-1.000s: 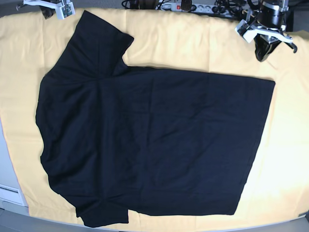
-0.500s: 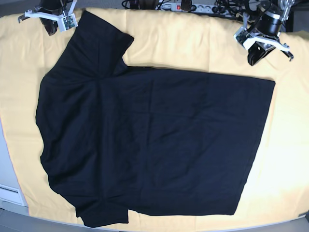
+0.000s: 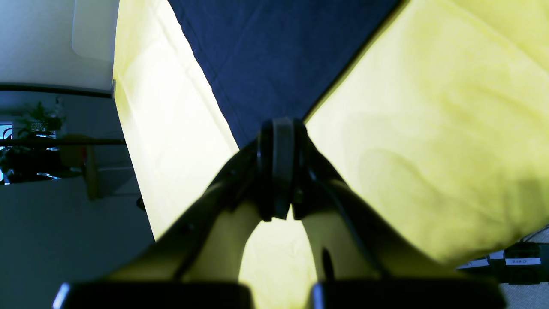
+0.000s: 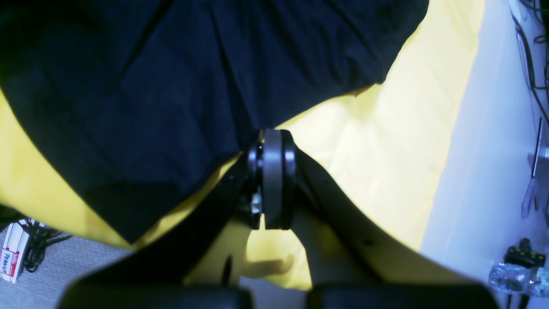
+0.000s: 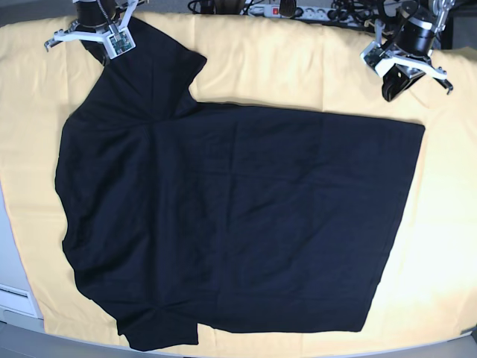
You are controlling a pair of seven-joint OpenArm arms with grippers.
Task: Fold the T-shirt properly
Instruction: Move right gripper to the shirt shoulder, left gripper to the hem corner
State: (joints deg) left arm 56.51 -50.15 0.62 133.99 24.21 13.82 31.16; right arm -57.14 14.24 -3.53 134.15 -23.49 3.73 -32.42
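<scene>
Base view: T-shirt lies flat on the yellow surface; left pincer and right pincer both pinched closed, holding nothing.

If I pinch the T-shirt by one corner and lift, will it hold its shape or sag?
Probably sag: the T-shirt lies flat as thin soft cloth with shallow wrinkles, so only the pinched part should rise while the rest drapes. It may drag the yellow table cloth, which already shows ripples. It likely weighs little for its spread, so both shut grippers, left and right, should manage.
</scene>
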